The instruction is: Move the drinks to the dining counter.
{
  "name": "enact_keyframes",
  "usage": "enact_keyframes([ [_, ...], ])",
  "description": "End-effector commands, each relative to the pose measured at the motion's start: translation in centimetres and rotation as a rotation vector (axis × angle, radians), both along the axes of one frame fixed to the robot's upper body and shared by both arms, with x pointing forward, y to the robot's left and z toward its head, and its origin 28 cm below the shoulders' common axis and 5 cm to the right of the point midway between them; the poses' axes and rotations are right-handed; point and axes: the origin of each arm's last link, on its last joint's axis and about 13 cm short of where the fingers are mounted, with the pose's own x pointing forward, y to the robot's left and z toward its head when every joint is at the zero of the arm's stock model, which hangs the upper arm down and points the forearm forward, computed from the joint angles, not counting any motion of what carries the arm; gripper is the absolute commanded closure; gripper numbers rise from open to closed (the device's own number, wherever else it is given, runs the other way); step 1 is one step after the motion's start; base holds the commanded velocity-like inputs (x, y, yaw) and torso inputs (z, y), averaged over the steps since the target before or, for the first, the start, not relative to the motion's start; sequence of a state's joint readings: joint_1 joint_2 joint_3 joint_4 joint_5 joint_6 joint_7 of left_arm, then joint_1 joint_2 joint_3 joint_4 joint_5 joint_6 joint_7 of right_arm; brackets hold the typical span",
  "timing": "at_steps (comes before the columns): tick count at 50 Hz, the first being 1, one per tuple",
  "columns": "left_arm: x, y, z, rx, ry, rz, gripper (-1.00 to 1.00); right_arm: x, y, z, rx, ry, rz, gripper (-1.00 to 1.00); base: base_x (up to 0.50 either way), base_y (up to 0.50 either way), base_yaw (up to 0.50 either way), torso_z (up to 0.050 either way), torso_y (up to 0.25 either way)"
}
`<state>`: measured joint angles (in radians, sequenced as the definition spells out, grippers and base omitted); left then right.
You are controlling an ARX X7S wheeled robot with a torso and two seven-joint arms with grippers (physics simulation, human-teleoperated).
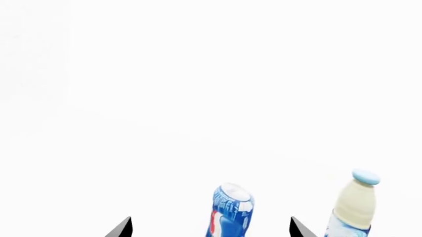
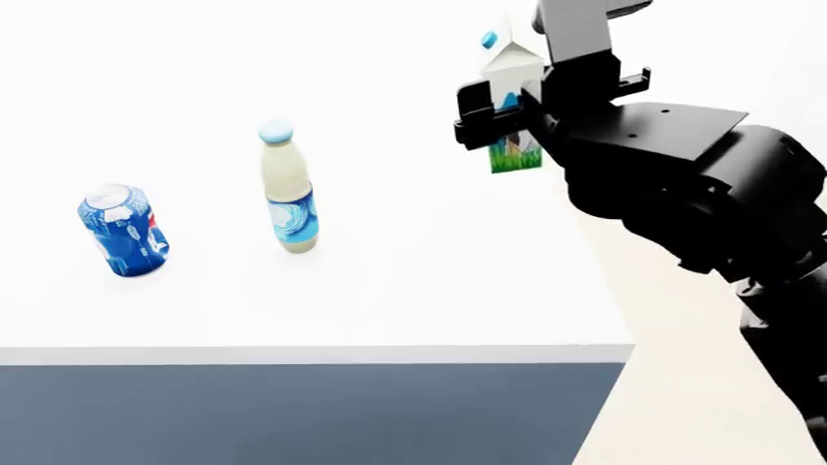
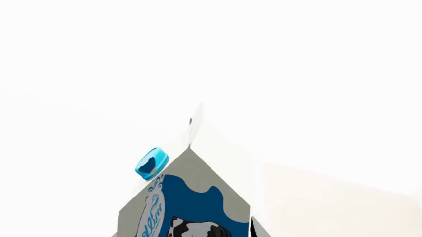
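Observation:
The dining counter [image 2: 427, 291] has a broad white top and a dark blue-grey base panel. A blue soda can [image 2: 123, 231] stands on it at the left, with the cream bottle with a light-blue cap [image 2: 287, 189] to its right. My right gripper [image 2: 517, 108] is shut on the white-blue milk carton [image 2: 508, 73] and holds it upright over the counter's far right part. In the right wrist view the carton [image 3: 197, 197] fills the gripper [image 3: 185, 233]. My left gripper [image 1: 211, 229] is open. The can [image 1: 231, 212] shows between its fingertips [image 1: 122, 228] without touching, and the bottle [image 1: 356, 205] stands beside it.
The counter's front edge [image 2: 310, 356] runs across the lower head view above the dark panel [image 2: 310, 417]. Its right edge slants down from behind my right arm, with beige floor [image 2: 685, 387] beyond it. My left arm is out of the head view.

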<state>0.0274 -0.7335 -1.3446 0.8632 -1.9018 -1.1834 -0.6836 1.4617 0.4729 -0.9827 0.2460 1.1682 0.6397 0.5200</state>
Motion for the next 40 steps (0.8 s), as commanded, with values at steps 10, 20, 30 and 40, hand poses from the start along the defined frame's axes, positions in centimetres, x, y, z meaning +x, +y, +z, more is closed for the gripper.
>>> enact_keyframes([
  [10,0.2,0.1,-0.2,-0.003,0.012,0.004,-1.0,1.8,0.2,-1.8,0.111,-0.05,0.021,1.0,0.0,0.0,0.0,0.001,0.0],
  [20,0.3,0.1,-0.4,-0.005,0.017,0.004,-1.0,1.4,0.3,-3.0,0.171,-0.032,0.044,1.0,0.0,0.0,0.0,0.0,0.001],
  [30,0.4,0.0,-0.6,-0.006,0.022,0.004,-1.0,0.8,1.1,-3.6,0.156,-0.016,0.091,1.0,0.0,0.0,0.0,0.0,0.0],
  [40,0.4,0.1,-0.6,-0.005,0.024,0.002,-1.0,0.6,1.8,-3.9,0.134,-0.001,0.117,1.0,0.0,0.0,0.0,0.0,0.001],
])
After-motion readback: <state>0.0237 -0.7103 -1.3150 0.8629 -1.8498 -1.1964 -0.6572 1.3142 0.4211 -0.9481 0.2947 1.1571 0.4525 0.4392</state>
